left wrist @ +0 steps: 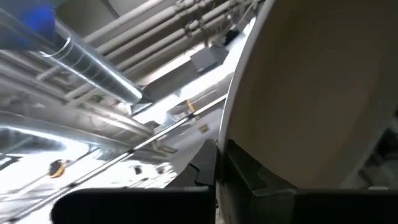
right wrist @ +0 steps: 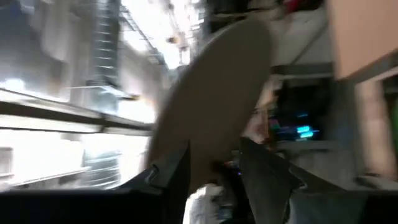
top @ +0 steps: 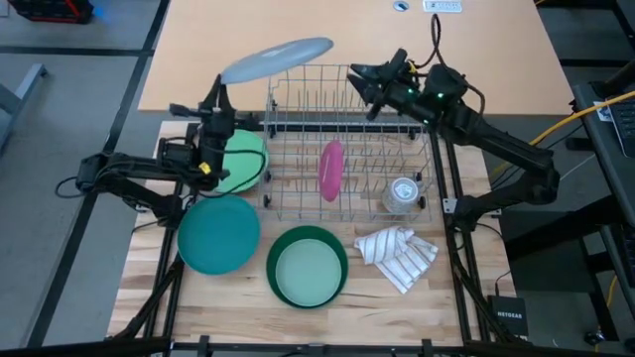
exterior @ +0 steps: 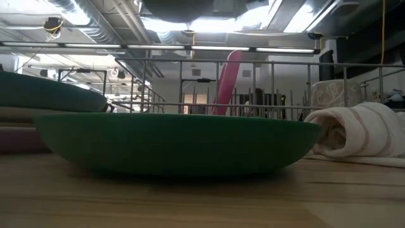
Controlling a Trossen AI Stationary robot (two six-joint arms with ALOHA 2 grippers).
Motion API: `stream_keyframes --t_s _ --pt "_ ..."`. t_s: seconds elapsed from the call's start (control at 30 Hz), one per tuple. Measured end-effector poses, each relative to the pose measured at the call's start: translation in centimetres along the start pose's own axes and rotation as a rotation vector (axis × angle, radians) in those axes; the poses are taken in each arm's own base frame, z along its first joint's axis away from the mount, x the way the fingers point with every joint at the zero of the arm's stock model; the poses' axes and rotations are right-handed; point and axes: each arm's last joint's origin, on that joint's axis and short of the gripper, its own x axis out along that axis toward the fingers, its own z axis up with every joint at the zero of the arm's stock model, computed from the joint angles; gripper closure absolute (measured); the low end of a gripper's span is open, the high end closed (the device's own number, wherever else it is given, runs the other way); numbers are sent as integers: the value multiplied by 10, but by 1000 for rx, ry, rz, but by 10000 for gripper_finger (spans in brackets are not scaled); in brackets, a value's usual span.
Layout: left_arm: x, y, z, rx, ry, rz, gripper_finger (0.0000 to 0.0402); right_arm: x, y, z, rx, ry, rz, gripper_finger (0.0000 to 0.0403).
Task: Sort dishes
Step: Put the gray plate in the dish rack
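Grey plate; pink plate in the silver wire rack; light green plate; teal plate; dark green bowl, pale inside; white cloth with dark stripes; tan wood table.

Two dark, near-black arms, built of slim tubular links between bulkier jointed housings. Left arm: matte black, with thin black cables looped beside the links and a small yellow-orange spot near the wrist block. Right arm: same black finish, longer links, a black cable arcing above the wrist, small green lights glowing on the wrist housing. Left gripper: black, narrow, ending in two flat dark fingers with angular, stepped edges, seen close in the left wrist view. Right gripper: black, with two broad, wedge-shaped dark fingers, matte and unmarked.
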Motion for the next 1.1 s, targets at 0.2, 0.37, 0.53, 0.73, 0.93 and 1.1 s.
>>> stream_keyframes --t_s 0.2,0.37,0.53,0.73,0.93,1.1 --pt "3 -3 -7 102 14 14 401 12 -48 16 153 56 145 262" --pt "-2 -9 -13 148 6 -7 401 18 -80 28 331 154 291 262" --pt "-11 -15 -17 171 -10 -42 401 29 -103 31 429 155 309 262" --pt "-25 -22 -21 236 -41 -90 401 37 -116 33 486 158 302 262" --pt "-36 -27 -24 262 -71 -129 401 36 -112 33 485 159 348 262" --pt "-35 -27 -25 270 -70 -123 401 34 -109 31 477 199 371 262"
